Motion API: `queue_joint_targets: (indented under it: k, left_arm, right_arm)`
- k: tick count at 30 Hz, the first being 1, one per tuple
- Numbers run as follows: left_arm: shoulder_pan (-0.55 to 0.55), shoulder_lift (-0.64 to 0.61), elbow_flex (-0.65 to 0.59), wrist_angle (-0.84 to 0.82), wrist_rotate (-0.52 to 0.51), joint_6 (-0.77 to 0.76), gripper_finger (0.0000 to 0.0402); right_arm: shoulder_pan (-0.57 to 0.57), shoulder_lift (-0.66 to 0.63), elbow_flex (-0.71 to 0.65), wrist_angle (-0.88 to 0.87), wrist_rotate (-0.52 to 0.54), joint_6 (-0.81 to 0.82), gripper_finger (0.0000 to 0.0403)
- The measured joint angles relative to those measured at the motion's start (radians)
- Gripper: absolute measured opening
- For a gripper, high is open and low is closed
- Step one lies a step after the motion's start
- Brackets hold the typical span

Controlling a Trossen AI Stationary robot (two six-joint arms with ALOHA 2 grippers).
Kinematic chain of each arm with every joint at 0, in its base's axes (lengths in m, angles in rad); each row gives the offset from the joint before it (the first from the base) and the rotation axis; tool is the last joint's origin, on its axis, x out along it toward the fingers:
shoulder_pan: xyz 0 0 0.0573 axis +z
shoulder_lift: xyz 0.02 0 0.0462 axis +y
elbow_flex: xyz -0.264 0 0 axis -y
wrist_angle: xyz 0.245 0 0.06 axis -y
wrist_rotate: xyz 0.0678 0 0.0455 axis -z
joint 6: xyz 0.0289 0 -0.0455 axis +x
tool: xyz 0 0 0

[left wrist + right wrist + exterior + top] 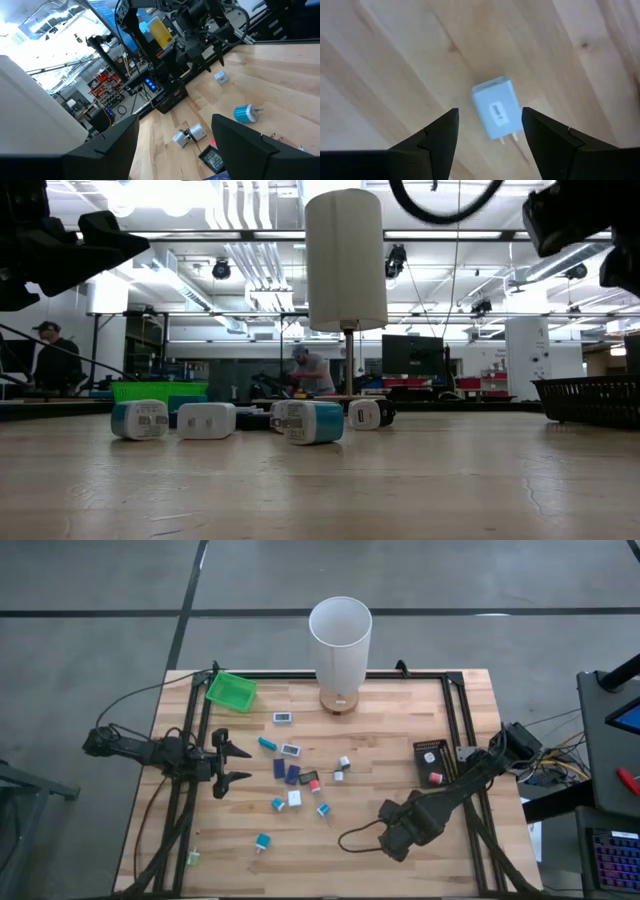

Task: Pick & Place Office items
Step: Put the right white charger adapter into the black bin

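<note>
High view: wooden table (pixel 400 710) with office items (pixel 293 774) scattered across its middle, dark blue, teal, white and grey pieces, some lying against one another. One teal piece (pixel 262 841) set nearer than the rest; one red-topped piece (pixel 436 778) inside the black tray (pixel 432 752) at the right. Green tray (pixel 231 690) at the far left corner; tall white cylinder (pixel 340 635) upright at the middle of the far edge. Left gripper (pixel 248 765) at the left side of the table, pointed right toward the scatter, jaws spread wide and holding nothing. Right gripper (pixel 400 830) near and right of the scatter, aimed downward.

Right wrist view: right gripper (pixel 489 112) with fingers (pixel 437 137) wide apart, above a white block (pixel 495 106) lying flat on the wood between them, not touched.

Low view: several pieces in a row on the tabletop, among them a white one (pixel 206 420) and a teal-ended one (pixel 313 422); two people in the room behind.
</note>
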Motion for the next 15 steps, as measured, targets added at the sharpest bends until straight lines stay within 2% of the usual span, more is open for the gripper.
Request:
queue_joint_targets:
  k: [7,15]
  left_arm:
    - [0.0,0.0,0.0,0.0,0.0,0.0,0.0257]
    - [0.0,0.0,0.0,0.0,0.0,0.0,0.0257]
  right_arm:
    - [0.004,-0.007,-0.096,0.131,-0.033,-0.037,0.0217]
    - [0.004,-0.023,-0.146,0.154,-0.025,-0.051,0.0217]
